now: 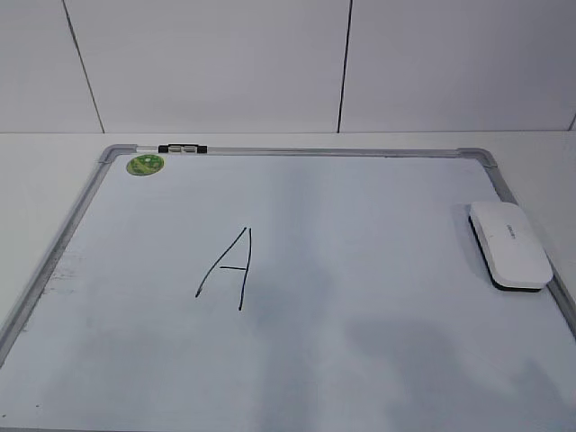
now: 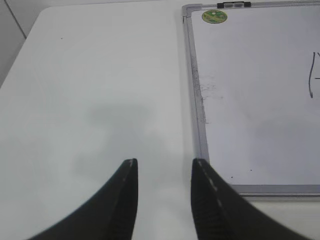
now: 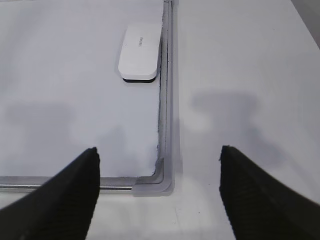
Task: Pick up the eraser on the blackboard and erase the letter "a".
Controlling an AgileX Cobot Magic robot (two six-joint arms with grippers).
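The blackboard point(image 1: 378, 297) is a white dry-erase board with a grey frame, lying flat on the table. The white eraser point(image 1: 510, 243) lies on it by the right frame edge, dark felt down. A tall angular capital "A" point(image 1: 229, 268) is drawn in the board's middle; no small lowercase "a" shows. Neither arm appears in the exterior view. My left gripper point(image 2: 165, 162) is open and empty over the bare table, left of the board point(image 2: 250, 100). My right gripper point(image 3: 159, 150) is wide open and empty above the board's near right corner point(image 3: 155, 182), well short of the eraser point(image 3: 140, 51).
A round green sticker point(image 1: 145, 165) sits at the board's far left corner, also in the left wrist view point(image 2: 214, 16). A small black-and-white marker point(image 1: 182, 148) rests on the far frame rail. White table surrounds the board; a tiled wall stands behind.
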